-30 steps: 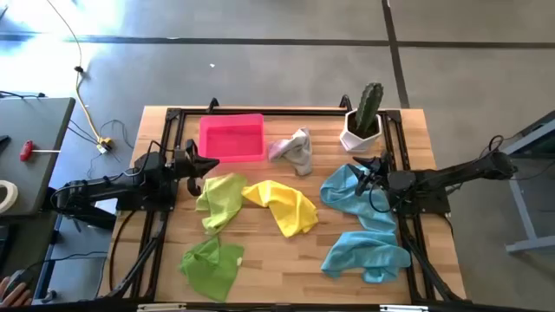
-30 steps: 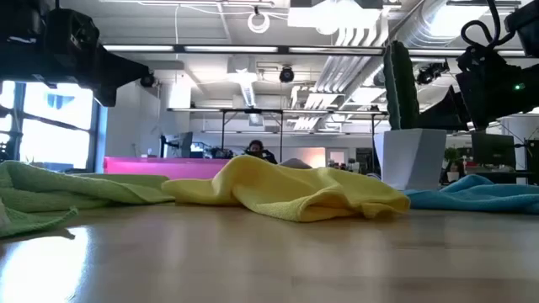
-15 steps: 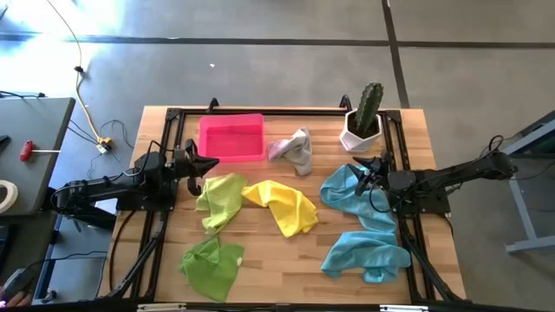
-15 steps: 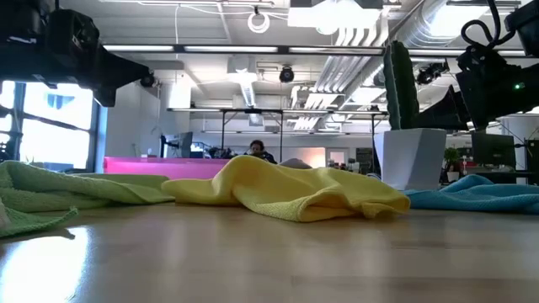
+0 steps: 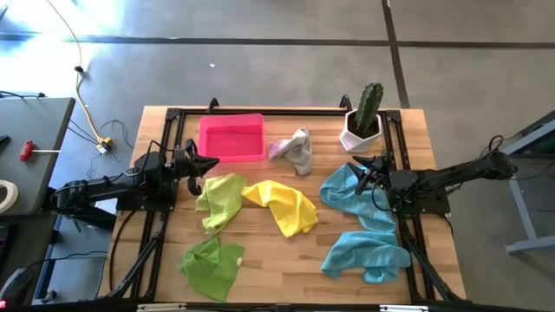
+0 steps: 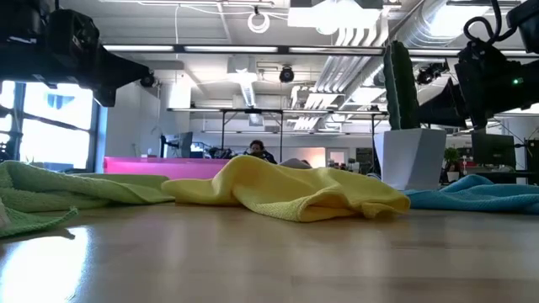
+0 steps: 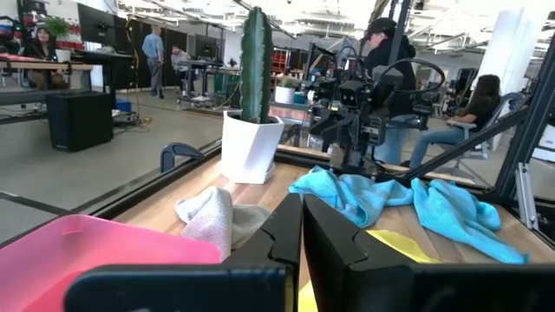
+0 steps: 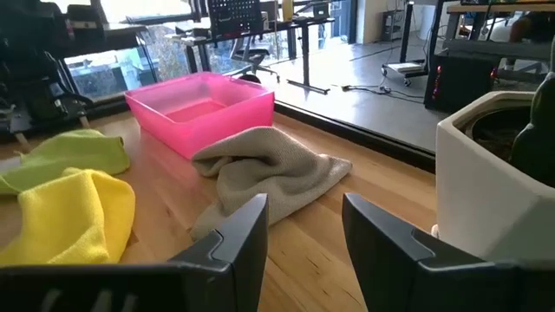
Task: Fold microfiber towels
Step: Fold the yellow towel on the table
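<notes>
Several microfiber towels lie crumpled on the wooden table: lime (image 5: 221, 199), yellow (image 5: 282, 206), green (image 5: 212, 264), grey (image 5: 295, 149), and two light blue ones (image 5: 351, 195) (image 5: 368, 251). My left gripper (image 5: 206, 165) is shut and hovers level at the table's left side, between the pink tray (image 5: 231, 137) and the lime towel. My right gripper (image 5: 358, 169) hovers open at the right side, over the far edge of the upper blue towel, pointing toward the grey towel (image 8: 269, 169). Neither gripper holds anything.
A potted cactus (image 5: 364, 117) stands at the far right corner, close behind my right gripper. The pink tray sits at the far left of centre. A black frame (image 5: 173, 113) borders the table. Bare wood shows at the near middle (image 5: 277, 260).
</notes>
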You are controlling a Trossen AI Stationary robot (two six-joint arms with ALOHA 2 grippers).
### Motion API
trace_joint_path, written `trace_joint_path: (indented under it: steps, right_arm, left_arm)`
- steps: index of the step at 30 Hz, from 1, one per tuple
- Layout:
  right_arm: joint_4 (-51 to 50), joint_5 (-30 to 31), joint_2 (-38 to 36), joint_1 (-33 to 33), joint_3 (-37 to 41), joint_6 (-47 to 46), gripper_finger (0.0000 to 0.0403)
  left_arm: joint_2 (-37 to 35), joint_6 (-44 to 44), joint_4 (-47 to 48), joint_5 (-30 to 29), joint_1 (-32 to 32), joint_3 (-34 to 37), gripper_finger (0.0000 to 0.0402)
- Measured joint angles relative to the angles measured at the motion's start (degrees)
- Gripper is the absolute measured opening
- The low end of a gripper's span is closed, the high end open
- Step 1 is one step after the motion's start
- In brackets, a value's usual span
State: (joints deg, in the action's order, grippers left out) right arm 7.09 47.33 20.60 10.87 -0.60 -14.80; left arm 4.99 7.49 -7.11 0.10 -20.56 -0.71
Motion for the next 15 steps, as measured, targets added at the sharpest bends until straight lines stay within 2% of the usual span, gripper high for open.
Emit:
trace_joint_path:
  steps: [3,8,15]
  right_arm:
    - [1.0,0.0,0.0,0.0,0.0,-0.3,0.0142]
    - [2.5,0.0,0.0,0.0,0.0,-0.3,0.0142]
    - [7.8,-0.9,0.0,0.0,0.0,7.1,0.0142]
  left_arm:
    - [0.0,-0.2,-0.1,1.9,0.0,0.0,0.0005]
    - [0.0,-2.3,-4.8,1.8,0.0,0.0,0.0005]
    - [0.0,-8.0,-7.8,1.3,0.0,0.0,0.0005]
